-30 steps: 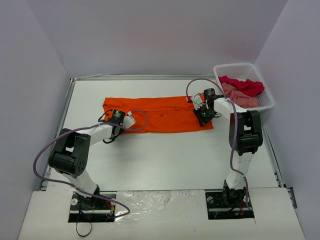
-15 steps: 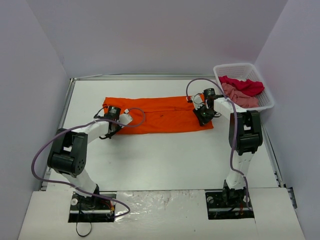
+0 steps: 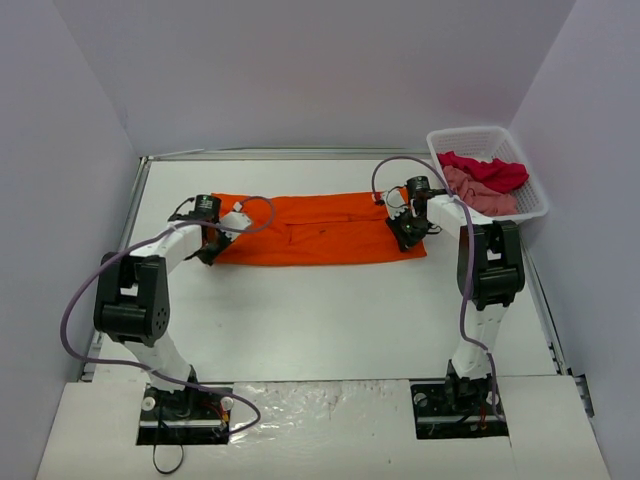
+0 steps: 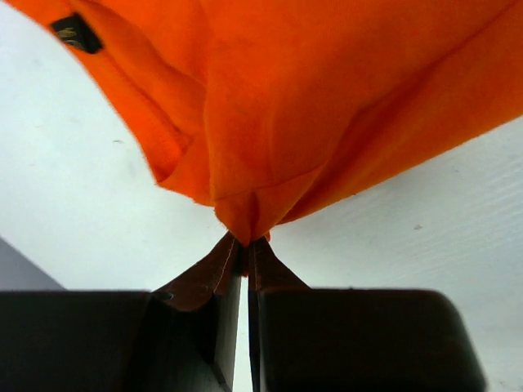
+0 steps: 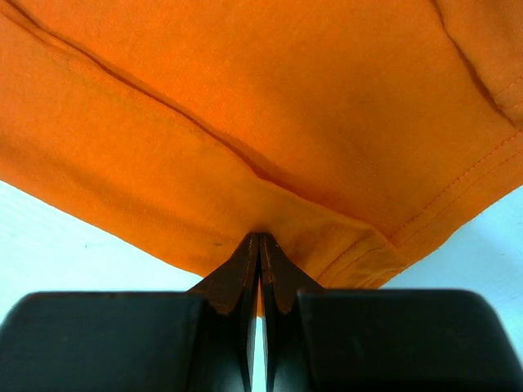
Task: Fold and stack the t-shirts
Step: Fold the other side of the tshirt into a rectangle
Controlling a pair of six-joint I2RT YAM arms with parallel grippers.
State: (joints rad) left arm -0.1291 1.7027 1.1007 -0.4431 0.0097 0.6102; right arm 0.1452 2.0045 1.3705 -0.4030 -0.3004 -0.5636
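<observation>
The bright orange t-shirt (image 3: 310,230) lies folded into a long band across the far middle of the table. My left gripper (image 3: 207,242) is shut on its left end; the left wrist view shows the cloth (image 4: 270,122) pinched at the fingertips (image 4: 248,242). My right gripper (image 3: 408,232) is shut on the shirt's right end; the right wrist view shows the hem (image 5: 270,147) bunched between the fingertips (image 5: 260,238). The crimson red shirt (image 3: 487,171) and the dusty pink shirt (image 3: 478,193) lie in the basket.
A white plastic lattice basket (image 3: 533,208) stands at the far right by the wall. A raised rail (image 3: 131,215) runs along the table's left edge. Grey walls close in the left, back and right.
My left gripper has moved left and away from me, drawing the shirt's left end outward and stretching the band. The right gripper has stayed in place.
</observation>
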